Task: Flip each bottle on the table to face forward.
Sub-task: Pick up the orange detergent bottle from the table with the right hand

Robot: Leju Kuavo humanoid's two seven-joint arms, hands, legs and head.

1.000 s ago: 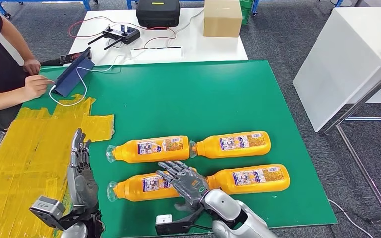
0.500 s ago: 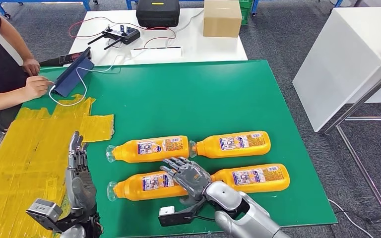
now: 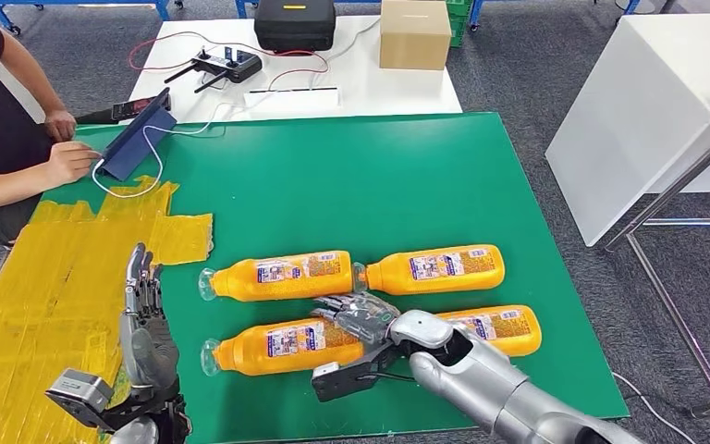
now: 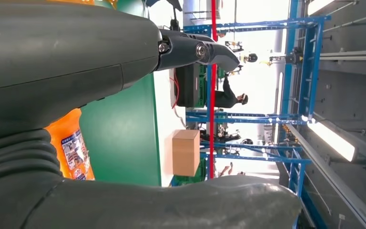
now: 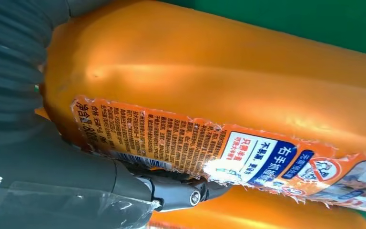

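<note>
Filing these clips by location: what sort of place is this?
Probably a robot test lab or workshop: a green work table, blue metal racking under strip lights, and a person at a tablet.

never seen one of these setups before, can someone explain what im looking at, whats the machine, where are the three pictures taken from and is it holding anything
This is a humanoid robot with two silver arms ending in many-fingered hands. The head view looks down from high on its body at a green table where four orange bottles lie on their sides. The other two pictures come from cameras at each wrist, so they look turned.

The right hand rests on the base end of the near left bottle, beside the near right bottle; whether it grips is unclear. Behind lie the far left bottle and far right bottle. The left hand is held upright, open and empty. A person sits at the far left corner.
</note>
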